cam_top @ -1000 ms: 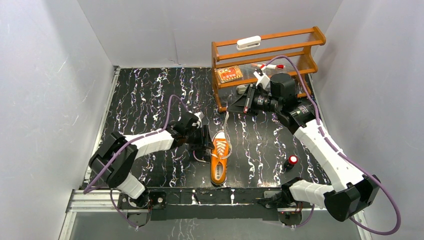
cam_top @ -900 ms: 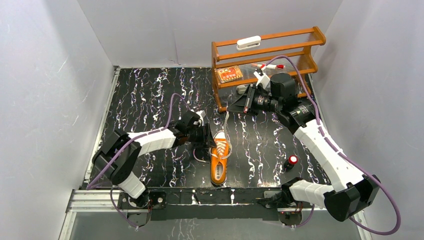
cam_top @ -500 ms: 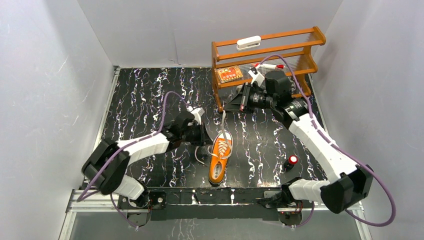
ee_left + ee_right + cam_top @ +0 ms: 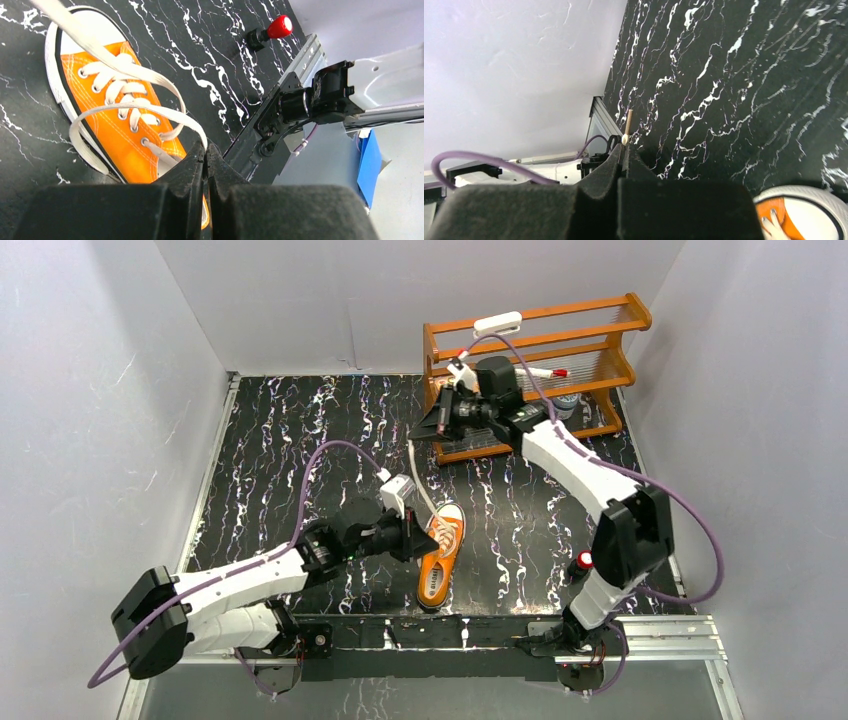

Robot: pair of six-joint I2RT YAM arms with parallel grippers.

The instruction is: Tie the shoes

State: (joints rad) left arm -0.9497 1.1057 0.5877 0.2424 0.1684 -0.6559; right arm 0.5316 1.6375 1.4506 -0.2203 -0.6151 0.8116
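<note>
The orange sneaker [image 4: 438,562] lies on the black marbled table, heel toward the near edge. It also shows in the left wrist view [image 4: 112,117] and partly in the right wrist view [image 4: 805,216]. My left gripper [image 4: 414,538] is beside the shoe's left side, shut on a white lace loop [image 4: 150,112] at its tips [image 4: 206,146]. My right gripper [image 4: 424,431] is raised in front of the rack, shut on the other lace's end, whose aglet [image 4: 628,122] pokes out. That lace [image 4: 420,485] runs taut down to the shoe.
A wooden rack [image 4: 590,315] stands at the back right with an orange card [image 4: 460,389], pens and a white block [image 4: 497,324] on top. A red-capped knob [image 4: 583,562] stands right of the shoe, also in the left wrist view [image 4: 274,29]. The metal rail [image 4: 440,632] runs along the near edge.
My right gripper has moved left and back along the rack, drawing its lace taut. My left arm has risen with its lace. The shoe's toe has turned slightly to the right.
</note>
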